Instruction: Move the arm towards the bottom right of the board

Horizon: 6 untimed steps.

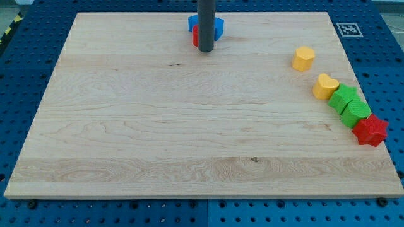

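Wooden board (158, 126) is lying wide, and my tip (206, 49), a jawless rod, is standing at the view's top, so the bottom right corner is lying diagonally away.

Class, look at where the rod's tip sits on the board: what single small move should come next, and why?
Probably slide my tip diagonally toward the view's bottom right. It sits near the top edge beside the blue block and red block, and the board lies bare that way.
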Tool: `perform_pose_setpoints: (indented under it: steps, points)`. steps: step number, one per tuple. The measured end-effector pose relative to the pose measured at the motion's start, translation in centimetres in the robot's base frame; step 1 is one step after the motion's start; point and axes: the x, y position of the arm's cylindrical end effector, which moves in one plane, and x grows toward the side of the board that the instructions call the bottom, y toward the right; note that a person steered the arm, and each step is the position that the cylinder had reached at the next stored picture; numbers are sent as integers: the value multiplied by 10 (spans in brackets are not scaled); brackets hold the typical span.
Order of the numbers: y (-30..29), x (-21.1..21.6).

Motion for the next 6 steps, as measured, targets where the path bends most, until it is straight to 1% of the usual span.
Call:
perform_pose_setpoints:
  steps: [1,2,3,4,5,6]
  points:
    - [9,45]
    - [18,112]
    - [48,180]
    - [104,229]
    - [188,256]
    - [286,259]
